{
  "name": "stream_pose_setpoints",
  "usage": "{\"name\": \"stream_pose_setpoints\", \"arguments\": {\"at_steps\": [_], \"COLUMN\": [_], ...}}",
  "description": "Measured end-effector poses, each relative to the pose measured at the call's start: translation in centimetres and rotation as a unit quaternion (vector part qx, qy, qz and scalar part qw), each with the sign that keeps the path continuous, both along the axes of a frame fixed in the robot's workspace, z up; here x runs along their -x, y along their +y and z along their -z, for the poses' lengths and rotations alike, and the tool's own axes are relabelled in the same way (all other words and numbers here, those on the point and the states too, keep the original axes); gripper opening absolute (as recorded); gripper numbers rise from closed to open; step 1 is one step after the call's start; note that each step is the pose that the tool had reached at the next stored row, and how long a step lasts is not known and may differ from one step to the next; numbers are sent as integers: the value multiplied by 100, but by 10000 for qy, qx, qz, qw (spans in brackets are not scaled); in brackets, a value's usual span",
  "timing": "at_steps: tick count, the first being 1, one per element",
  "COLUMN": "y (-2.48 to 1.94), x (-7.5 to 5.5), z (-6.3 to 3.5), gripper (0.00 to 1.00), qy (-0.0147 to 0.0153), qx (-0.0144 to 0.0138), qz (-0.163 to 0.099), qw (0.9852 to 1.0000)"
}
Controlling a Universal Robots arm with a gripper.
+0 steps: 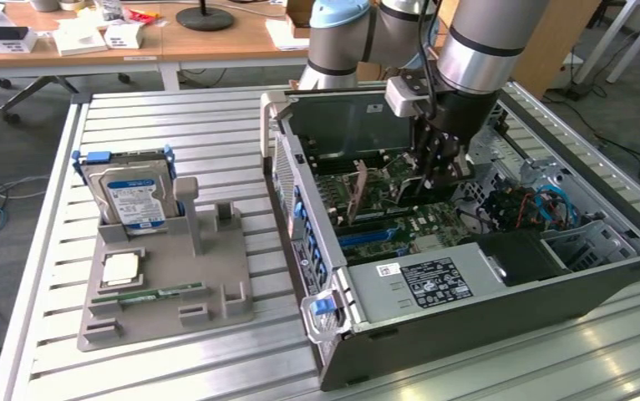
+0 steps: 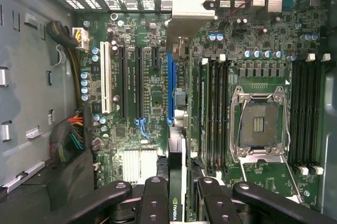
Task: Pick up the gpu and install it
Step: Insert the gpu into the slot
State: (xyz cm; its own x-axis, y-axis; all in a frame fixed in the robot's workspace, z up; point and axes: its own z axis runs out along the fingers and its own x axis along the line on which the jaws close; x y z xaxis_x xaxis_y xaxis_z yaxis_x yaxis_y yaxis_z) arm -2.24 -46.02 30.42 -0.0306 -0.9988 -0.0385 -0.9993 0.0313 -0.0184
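The gpu shows edge-on in the wrist view, a thin card with its pale metal bracket at the far end, toward the case's rear grille. My gripper is shut on it, with black fingers on either side of the card. The card hangs just over the blue expansion slot on the green motherboard. In the exterior view my gripper reaches down into the open computer case, over the motherboard's middle.
A grey fixture on the slatted table holds a blue-labelled hard drive, a RAM stick and a processor chip. Inside the case are the power supply, cable bundles, an empty processor socket and memory slots.
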Motion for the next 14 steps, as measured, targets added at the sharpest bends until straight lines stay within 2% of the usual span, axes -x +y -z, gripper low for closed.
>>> {"name": "stream_pose_setpoints", "arguments": {"at_steps": [14], "y": [0], "x": [61], "z": [24], "gripper": [26], "qy": [0], "qx": [-1], "qz": [-1], "qw": [10000]}}
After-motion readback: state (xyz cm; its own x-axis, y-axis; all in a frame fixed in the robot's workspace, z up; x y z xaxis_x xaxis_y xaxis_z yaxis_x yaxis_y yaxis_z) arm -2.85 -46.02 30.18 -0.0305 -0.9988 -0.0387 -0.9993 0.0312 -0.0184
